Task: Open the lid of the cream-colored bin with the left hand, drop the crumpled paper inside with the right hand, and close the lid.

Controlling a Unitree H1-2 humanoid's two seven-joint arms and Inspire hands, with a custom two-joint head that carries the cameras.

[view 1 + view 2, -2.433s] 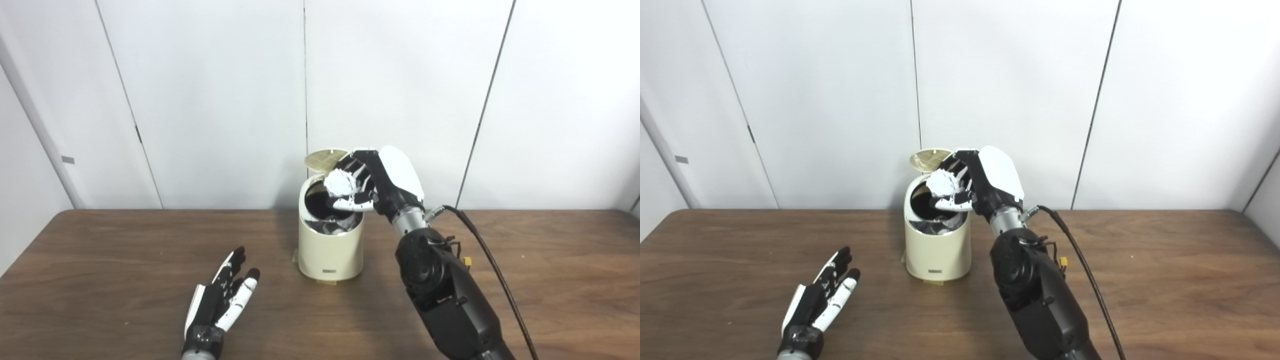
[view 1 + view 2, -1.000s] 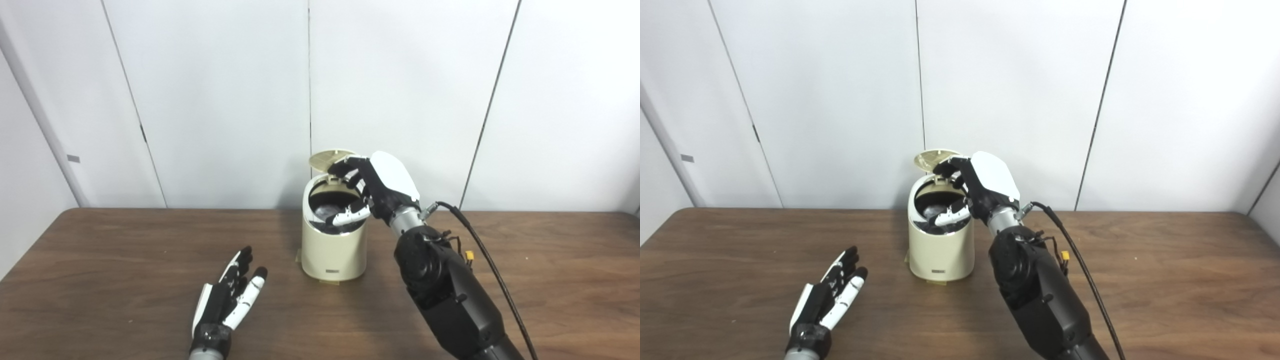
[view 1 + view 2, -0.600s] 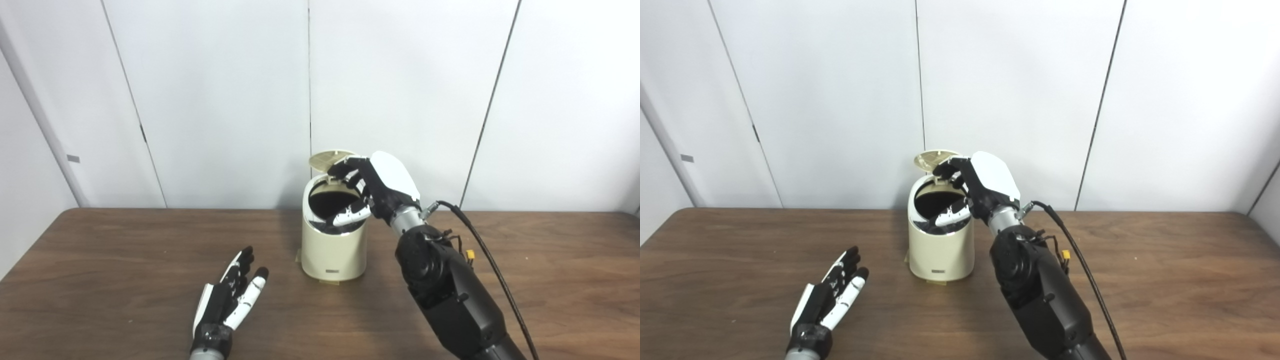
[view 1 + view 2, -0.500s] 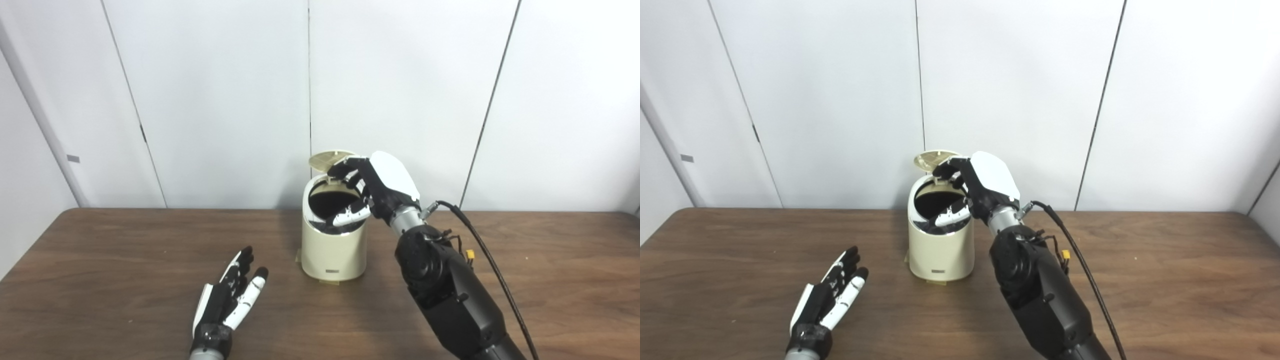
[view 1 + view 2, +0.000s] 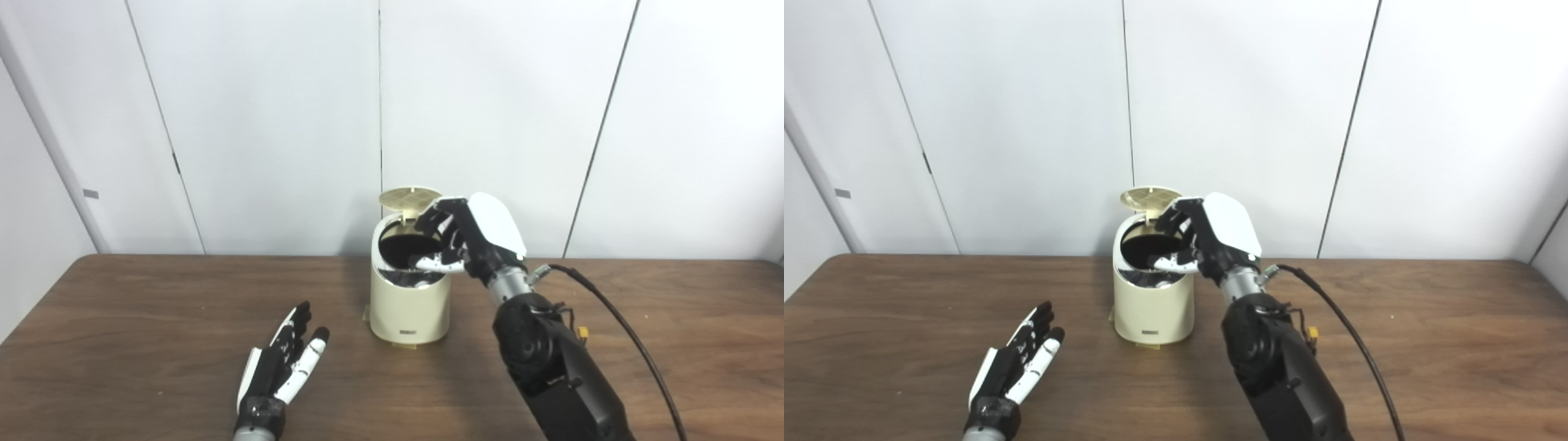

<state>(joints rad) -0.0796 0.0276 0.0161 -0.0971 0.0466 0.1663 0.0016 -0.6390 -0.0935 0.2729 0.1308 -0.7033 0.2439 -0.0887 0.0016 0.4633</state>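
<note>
The cream-colored bin (image 5: pixel 409 309) stands upright at the table's middle, its round lid (image 5: pixel 409 197) tipped up at the back over a dark opening. No crumpled paper shows anywhere; the bin's inside is too dark to read. My right hand (image 5: pixel 467 237) hovers over the bin's right rim, fingers apart and holding nothing. My left hand (image 5: pixel 282 369) lies flat and open on the table, front left of the bin.
The brown wooden table (image 5: pixel 141 318) runs wide on both sides of the bin. A black cable (image 5: pixel 618 324) trails from my right forearm across the right side. White wall panels close off the back.
The right hand held the crumpled paper over the opening 2.4 s ago; the paper is gone from it. Since half a second ago the hand has drawn slightly right. The left hand stays put.
</note>
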